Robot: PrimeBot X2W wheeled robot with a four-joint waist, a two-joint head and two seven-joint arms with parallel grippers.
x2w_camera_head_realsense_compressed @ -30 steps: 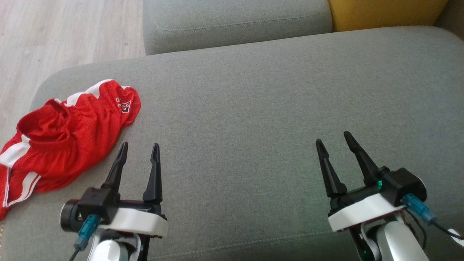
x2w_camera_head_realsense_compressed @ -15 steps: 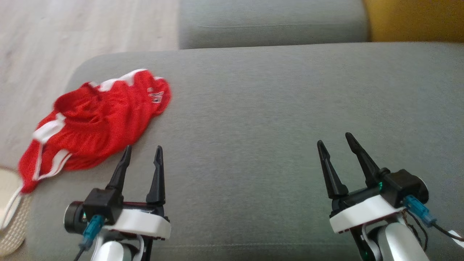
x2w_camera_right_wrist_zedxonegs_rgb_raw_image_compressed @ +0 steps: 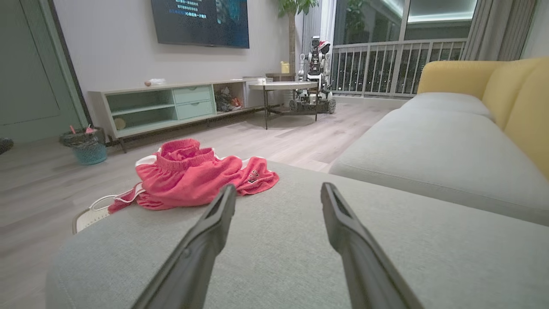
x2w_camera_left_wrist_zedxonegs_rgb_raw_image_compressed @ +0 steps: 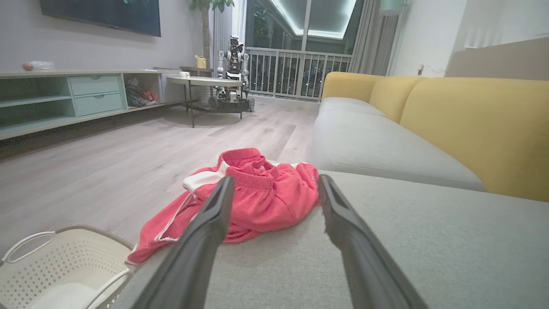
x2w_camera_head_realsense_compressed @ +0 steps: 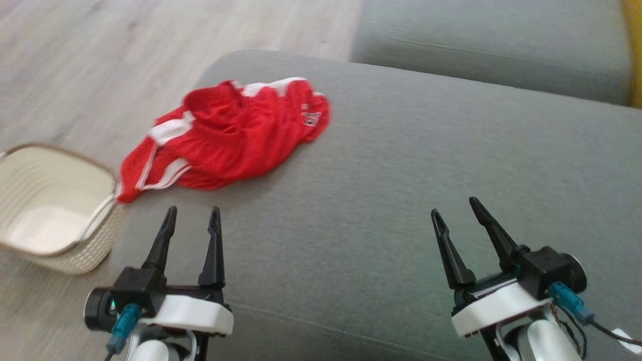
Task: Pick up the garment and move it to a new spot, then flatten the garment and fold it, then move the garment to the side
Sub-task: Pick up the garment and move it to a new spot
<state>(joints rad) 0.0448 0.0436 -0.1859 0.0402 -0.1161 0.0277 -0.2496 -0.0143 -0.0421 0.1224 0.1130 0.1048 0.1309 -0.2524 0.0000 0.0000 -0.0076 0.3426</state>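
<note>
The garment [x2w_camera_head_realsense_compressed: 225,138] is a pair of red mesh shorts with white stripes, lying crumpled at the far left corner of the grey sofa seat [x2w_camera_head_realsense_compressed: 401,200], one end hanging over the edge. My left gripper [x2w_camera_head_realsense_compressed: 193,214] hovers open just short of it, with nothing between its fingers. In the left wrist view the garment [x2w_camera_left_wrist_zedxonegs_rgb_raw_image_compressed: 261,201] lies straight ahead of the left gripper [x2w_camera_left_wrist_zedxonegs_rgb_raw_image_compressed: 274,185]. My right gripper [x2w_camera_head_realsense_compressed: 454,206] stands open and empty over the bare seat at the lower right. The right wrist view has the garment [x2w_camera_right_wrist_zedxonegs_rgb_raw_image_compressed: 193,178] ahead and to the left of the right gripper [x2w_camera_right_wrist_zedxonegs_rgb_raw_image_compressed: 279,191].
A cream plastic basket [x2w_camera_head_realsense_compressed: 50,205] stands on the wood floor [x2w_camera_head_realsense_compressed: 100,65] beside the sofa's left end, also in the left wrist view as the basket [x2w_camera_left_wrist_zedxonegs_rgb_raw_image_compressed: 64,266]. A second grey seat cushion [x2w_camera_head_realsense_compressed: 491,55] and yellow backrests [x2w_camera_left_wrist_zedxonegs_rgb_raw_image_compressed: 472,124] lie beyond.
The head camera has swung left, bringing the basket and more floor into view and shifting the garment toward the picture's middle. Both grippers stay open, in much the same pose.
</note>
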